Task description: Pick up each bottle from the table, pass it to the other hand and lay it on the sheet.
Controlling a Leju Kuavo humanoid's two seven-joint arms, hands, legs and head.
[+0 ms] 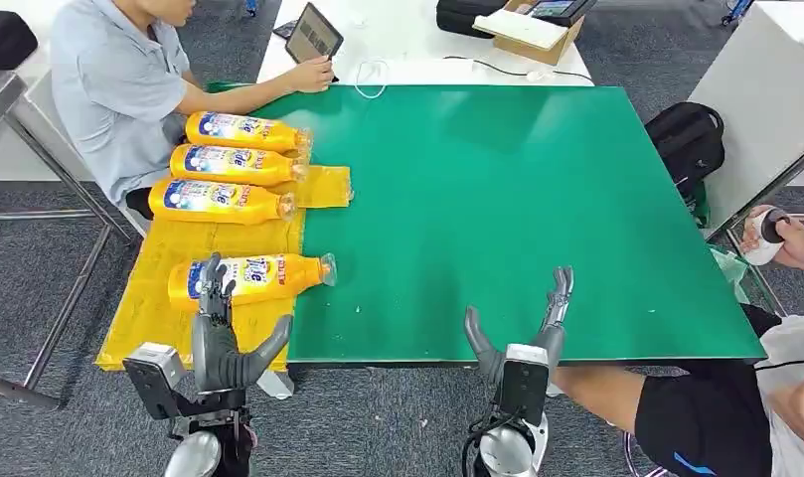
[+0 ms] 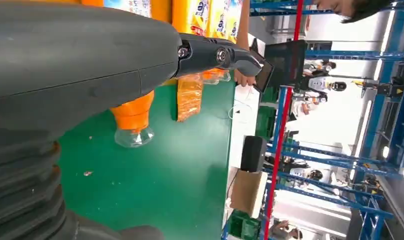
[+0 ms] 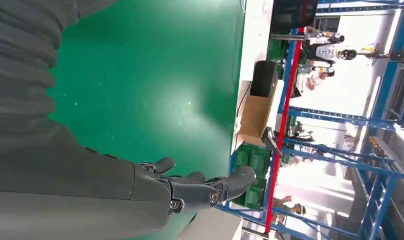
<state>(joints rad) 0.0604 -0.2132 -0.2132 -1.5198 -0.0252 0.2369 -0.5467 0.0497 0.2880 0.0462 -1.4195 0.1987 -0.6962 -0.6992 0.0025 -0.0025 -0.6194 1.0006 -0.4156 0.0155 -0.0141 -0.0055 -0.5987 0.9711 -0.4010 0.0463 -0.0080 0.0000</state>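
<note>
Four orange bottles with blue-and-white labels lie on the yellow sheet (image 1: 154, 308) at the table's left. Three are side by side at the back (image 1: 241, 129) (image 1: 231, 164) (image 1: 217, 201). The fourth bottle (image 1: 268, 276) lies nearer, its clear cap over the green mat (image 1: 497, 199). My left hand (image 1: 219, 338) is just in front of it, thumb spread, fingertips overlapping its base end; I cannot tell if they touch. The left wrist view shows that bottle's neck (image 2: 134, 122) past my left hand (image 2: 90, 65). My right hand (image 1: 525, 343) stands open and empty at the mat's front edge, and my right hand (image 3: 140, 192) holds nothing in its wrist view.
A seated person (image 1: 119, 79) at the back left touches a tablet (image 1: 313, 35). Another person's hand (image 1: 790, 238) holds a small white object at the right. A black backpack (image 1: 686, 139) lies right of the table. A cardboard box (image 1: 532, 35) and cables sit on the white table behind.
</note>
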